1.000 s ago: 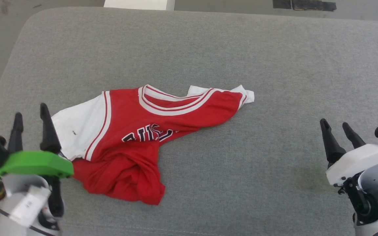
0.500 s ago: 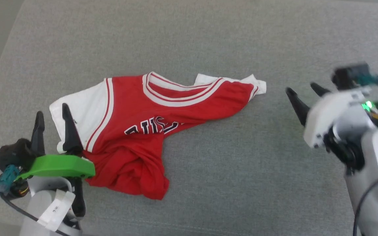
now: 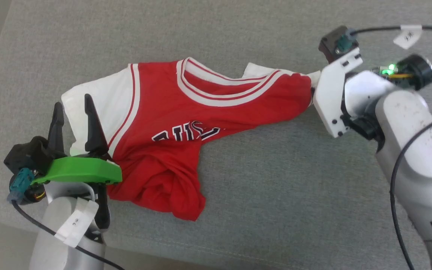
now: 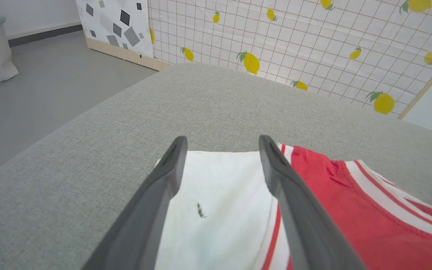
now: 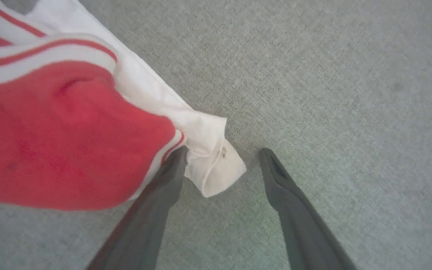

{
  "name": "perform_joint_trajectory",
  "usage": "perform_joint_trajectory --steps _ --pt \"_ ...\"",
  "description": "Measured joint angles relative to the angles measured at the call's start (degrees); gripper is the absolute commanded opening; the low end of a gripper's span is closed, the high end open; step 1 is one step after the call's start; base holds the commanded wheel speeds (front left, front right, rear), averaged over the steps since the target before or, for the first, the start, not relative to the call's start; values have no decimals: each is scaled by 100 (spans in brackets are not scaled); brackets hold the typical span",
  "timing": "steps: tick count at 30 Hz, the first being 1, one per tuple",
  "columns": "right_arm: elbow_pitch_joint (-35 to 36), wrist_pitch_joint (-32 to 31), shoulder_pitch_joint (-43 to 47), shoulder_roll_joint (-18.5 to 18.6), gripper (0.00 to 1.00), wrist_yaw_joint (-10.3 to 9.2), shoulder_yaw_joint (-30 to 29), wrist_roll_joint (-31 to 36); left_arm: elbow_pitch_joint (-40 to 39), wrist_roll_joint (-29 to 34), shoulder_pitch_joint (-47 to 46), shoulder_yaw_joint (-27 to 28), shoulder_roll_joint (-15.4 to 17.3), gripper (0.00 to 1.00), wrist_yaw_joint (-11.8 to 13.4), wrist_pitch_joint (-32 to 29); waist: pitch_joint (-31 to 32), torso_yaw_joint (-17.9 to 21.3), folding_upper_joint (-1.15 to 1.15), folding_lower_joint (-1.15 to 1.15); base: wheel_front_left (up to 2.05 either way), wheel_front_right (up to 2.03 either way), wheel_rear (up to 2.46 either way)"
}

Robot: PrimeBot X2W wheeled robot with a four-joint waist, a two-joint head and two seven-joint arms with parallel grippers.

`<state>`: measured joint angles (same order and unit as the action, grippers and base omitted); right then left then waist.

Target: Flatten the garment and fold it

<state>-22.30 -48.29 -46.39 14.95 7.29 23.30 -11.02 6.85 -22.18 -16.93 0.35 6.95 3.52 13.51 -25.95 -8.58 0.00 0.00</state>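
Left gripper, nearest at lower left: its two dark fingers stood spread wide and held nothing, poised over the white sleeve of the garment; whether they touched the cloth could not be told. The garment lay crumpled on the grey cushion, its red hem bunched in a heap toward the near edge. Farther back, the dark chest lettering ran partly under a fold, and the striped collar faced the far side. At the garment's far right end the right gripper was likewise wide and empty. One finger pressed against the striped trim, and the white sleeve corner lay between the fingers. Beyond the cushion stood a lemon-printed panel.
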Motion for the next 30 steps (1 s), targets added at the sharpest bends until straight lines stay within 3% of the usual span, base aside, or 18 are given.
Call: perform_joint_trajectory --steps 5,6,7,8,12,16,22,30 --pt "-15 -432 -367 231 100 -9 549 -381 68 0 -74 -42 -30 100 0 29 -178 -120 0 0 0 0 0" --pt "-8 -488 -402 265 49 -9 578 -469 81 0 -76 -44 -31 100 0 30 -192 -130 0 0 0 0 0" --pt "12 -524 -431 310 11 -9 627 -552 103 0 -75 -44 -32 100 0 31 -197 -133 0 0 0 0 0" --pt "23 -534 -435 333 0 -9 670 -635 126 0 -76 -42 -31 100 0 45 -190 -131 0 0 0 0 0" --pt "33 -505 -389 354 0 -7 701 -892 203 0 -76 -30 -14 100 -5 46 -98 -80 0 0 0 0 0" --pt "4 -171 -199 346 0 30 291 -1018 231 0 -76 -24 22 100 -43 45 38 11 0 0 0 0 0" --pt "130 236 120 595 0 30 -702 -1067 240 0 -58 -7 127 100 -41 14 343 173 0 0 0 0 0" --pt "193 -68 1286 1071 0 29 -2540 -889 162 -2 112 -21 179 100 -38 -91 739 387 0 0 0 0 0"
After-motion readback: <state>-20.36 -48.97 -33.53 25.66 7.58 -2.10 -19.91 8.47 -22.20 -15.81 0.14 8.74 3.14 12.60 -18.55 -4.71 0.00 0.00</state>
